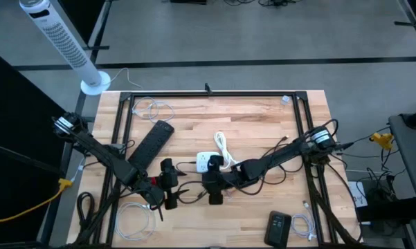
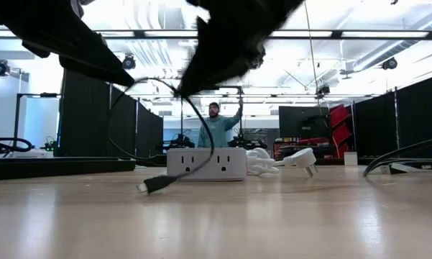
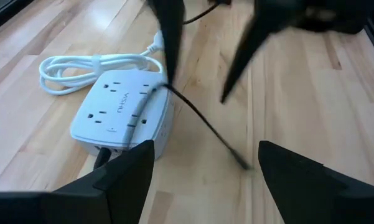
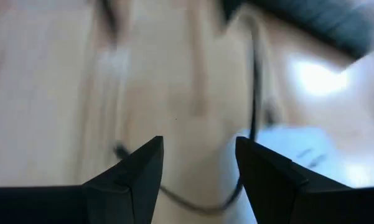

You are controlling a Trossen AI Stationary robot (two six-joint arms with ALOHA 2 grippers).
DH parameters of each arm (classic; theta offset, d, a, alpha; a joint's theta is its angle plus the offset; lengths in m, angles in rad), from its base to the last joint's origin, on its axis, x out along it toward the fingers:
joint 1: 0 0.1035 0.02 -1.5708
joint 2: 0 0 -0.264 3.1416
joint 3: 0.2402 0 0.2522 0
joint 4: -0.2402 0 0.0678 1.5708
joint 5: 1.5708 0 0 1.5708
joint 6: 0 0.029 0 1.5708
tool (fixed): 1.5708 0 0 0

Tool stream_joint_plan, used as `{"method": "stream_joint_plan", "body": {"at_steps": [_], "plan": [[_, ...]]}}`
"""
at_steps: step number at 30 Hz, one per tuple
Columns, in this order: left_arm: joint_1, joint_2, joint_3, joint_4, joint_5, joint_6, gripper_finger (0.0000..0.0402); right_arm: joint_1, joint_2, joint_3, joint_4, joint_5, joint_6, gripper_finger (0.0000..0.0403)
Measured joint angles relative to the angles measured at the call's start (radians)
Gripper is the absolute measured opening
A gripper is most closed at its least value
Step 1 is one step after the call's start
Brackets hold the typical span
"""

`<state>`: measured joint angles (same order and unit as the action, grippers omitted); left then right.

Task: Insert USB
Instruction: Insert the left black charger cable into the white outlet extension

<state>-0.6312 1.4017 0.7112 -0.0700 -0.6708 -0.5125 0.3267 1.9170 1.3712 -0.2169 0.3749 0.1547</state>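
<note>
Black cable [image 2: 194, 119]: thin, limp, light; take it at the stiff plug [image 2: 156, 184]. White power strip [image 3: 124, 109] may slide. Left hand [image 3: 202, 165] and right hand [image 4: 196, 165] both gape open, empty.

— Where does the power hub [image 1: 207, 162] sit?
— Near the middle of the tabletop [image 1: 256, 117], its coiled cord [image 1: 223, 148] just behind it.

— And the power strip [image 1: 151, 144]?
— To the hub's left, lying at a slant.

— The USB cable [image 2: 174, 137]?
— Draped in front of the hub, its plug [image 2: 155, 184] dangling in the air just before the hub.

— And the arms?
— The left gripper [image 1: 167, 185] is in front of the hub to its left, the right gripper [image 1: 215, 187] just in front of it.

— Anything else?
— A small box [image 1: 278, 228] at the front edge, right.
</note>
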Motion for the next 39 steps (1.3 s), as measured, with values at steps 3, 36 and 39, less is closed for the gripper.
{"method": "stream_joint_plan", "body": {"at_steps": [3,36,39], "plan": [[0.000,-0.001,-0.001,-0.009,0.003,-0.002,0.0276,0.000,-0.012,0.000,-0.005,0.053,0.012,0.0185],[0.000,-0.034,-0.001,-0.049,0.107,-0.072,0.0276,-0.017,-0.036,0.108,-0.296,0.429,-0.225,0.0185],[0.000,-0.034,-0.002,-0.080,0.107,-0.074,0.0276,-0.020,-0.035,0.091,-0.360,0.470,-0.247,0.0185]]}}
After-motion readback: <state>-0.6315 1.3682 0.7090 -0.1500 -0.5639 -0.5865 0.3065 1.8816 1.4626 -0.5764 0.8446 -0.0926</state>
